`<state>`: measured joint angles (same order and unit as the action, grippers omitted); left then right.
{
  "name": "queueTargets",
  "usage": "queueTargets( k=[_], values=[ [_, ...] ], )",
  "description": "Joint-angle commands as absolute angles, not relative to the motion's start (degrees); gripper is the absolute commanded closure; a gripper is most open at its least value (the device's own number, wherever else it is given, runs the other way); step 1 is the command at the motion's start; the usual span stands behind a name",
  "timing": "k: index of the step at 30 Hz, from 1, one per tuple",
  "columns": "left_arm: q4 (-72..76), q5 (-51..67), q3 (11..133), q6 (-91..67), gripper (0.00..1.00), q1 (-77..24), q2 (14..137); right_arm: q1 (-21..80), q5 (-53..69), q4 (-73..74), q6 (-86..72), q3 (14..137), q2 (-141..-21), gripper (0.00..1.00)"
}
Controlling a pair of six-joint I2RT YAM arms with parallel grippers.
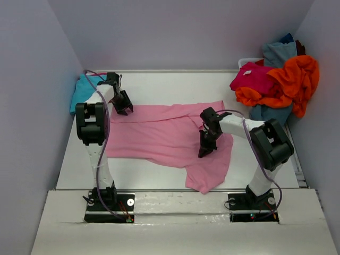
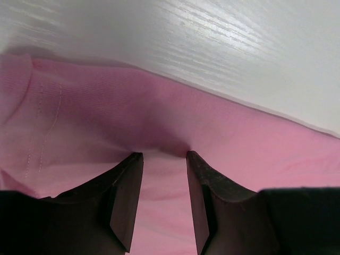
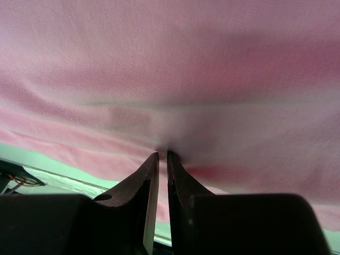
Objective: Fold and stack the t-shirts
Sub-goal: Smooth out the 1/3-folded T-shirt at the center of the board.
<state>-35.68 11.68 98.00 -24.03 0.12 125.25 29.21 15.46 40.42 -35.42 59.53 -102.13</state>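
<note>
- Between my two arms lies the pink t-shirt [image 1: 159, 135], spread flat but rumpled on the white table [image 1: 175, 85], with one end trailing toward my bases.
- At the shirt's near right part, my right claw [image 3: 162, 154] is pinched tight on a tuck of the pink cloth. Creases run out from the tips and the cloth lies flat on the table around them.
- At the shirt's far left corner, my left claw [image 2: 164, 154] has its jaws apart, tips down on the hem, and a small pucker of cloth has risen between them. I judge it is not clamped.
- Beyond the shirt's far left corner, a turquoise t-shirt [image 1: 81, 90] sits stacked on a red one against the wall. I cannot tell whether it is folded.
- Well off the shirt's far right, a magenta t-shirt [image 1: 252, 77], an orange t-shirt [image 1: 297, 79] and a grey-blue t-shirt [image 1: 279, 53] are heaped loose.
- Progress, as I judge it, is early. The pink one has its far side folded over in a long strip, a small stack lies at the far left, and the heap waits.
</note>
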Motion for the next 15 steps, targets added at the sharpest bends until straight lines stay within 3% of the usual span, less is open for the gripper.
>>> queueTargets(
  k=[1, 15],
  values=[
    [-37.79, 9.32, 100.81, -23.38, 0.49, 0.35, 128.49, 29.62, 5.27, 42.54, -33.84, 54.93, -107.05, 0.81],
    [-39.46, 8.79, 105.99, -23.29, 0.48, 0.35, 133.50, 28.56, 3.52, 44.20, -32.87, 67.23, -114.52, 0.81]
  ],
)
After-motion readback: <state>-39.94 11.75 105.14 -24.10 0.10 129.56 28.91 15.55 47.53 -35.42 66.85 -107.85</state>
